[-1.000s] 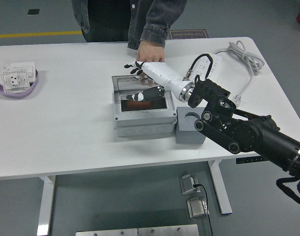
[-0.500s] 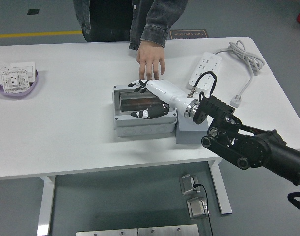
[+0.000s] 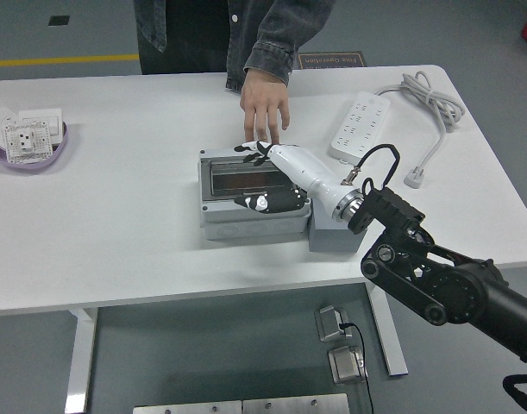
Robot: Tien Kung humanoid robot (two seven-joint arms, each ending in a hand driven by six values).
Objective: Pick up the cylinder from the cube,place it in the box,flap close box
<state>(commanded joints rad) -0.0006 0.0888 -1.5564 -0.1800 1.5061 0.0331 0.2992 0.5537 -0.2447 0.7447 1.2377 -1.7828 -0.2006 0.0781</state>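
Note:
The grey box (image 3: 246, 220) stands mid-table with its clear lid (image 3: 241, 179) flat down. My right hand (image 3: 261, 177) lies on the lid's right part, open and spread: fingers (image 3: 248, 148) at the far edge, thumb (image 3: 261, 203) near the front edge. It grasps nothing. The cylinder shows only dimly; the lid's window looks dark. The grey cube (image 3: 325, 237) stands against the box's right side, mostly hidden by my wrist. A person's hand (image 3: 265, 108) rests flat on the table just behind the box. My left arm is out of view.
A white power strip (image 3: 360, 127) with its coiled cable (image 3: 427, 99) and plug (image 3: 416, 178) lies at the back right. A purple dish (image 3: 4, 155) holding white socket parts sits at the far left. The person stands at the far edge.
The box lid has swung from upright to flat shut under my right hand, which came down and toward me. The person's hand stayed on the table behind.

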